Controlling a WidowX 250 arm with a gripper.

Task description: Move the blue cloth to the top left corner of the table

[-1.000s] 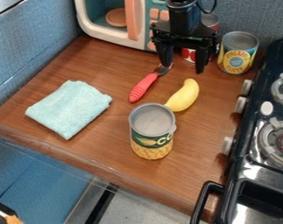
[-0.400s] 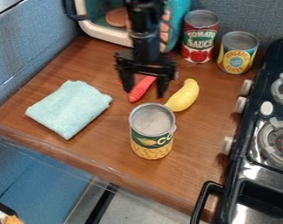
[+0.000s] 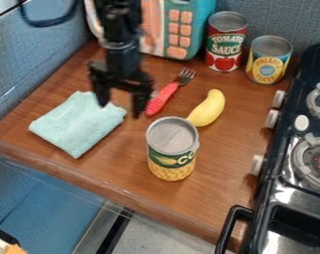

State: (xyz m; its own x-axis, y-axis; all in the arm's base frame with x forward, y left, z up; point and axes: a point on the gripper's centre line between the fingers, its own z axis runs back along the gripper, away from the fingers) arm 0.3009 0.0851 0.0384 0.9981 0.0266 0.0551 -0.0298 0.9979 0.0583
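Hanging near the blue cloth (image 3: 76, 124), the fingers (image 3: 139, 104) stand wide apart, a green-labelled can (image 3: 171, 158) nearby.

With the view as a clock face, 12 at the top, the gripper (image 3: 120, 110) has swung from 1 o'clock, by way of a spot just above the centre, to 10 o'clock; its latest stretch ran toward 9, and one fingertip now overlaps the 1 o'clock edge of the blue cloth (image 3: 73, 126) in the view; the arm's black cable (image 3: 48, 23) has gone from 1 o'clock round to 11; the red can (image 3: 224, 43), the fork's tines (image 3: 186, 74) and the toy microwave's buttons (image 3: 180, 30) have come out from behind the arm.
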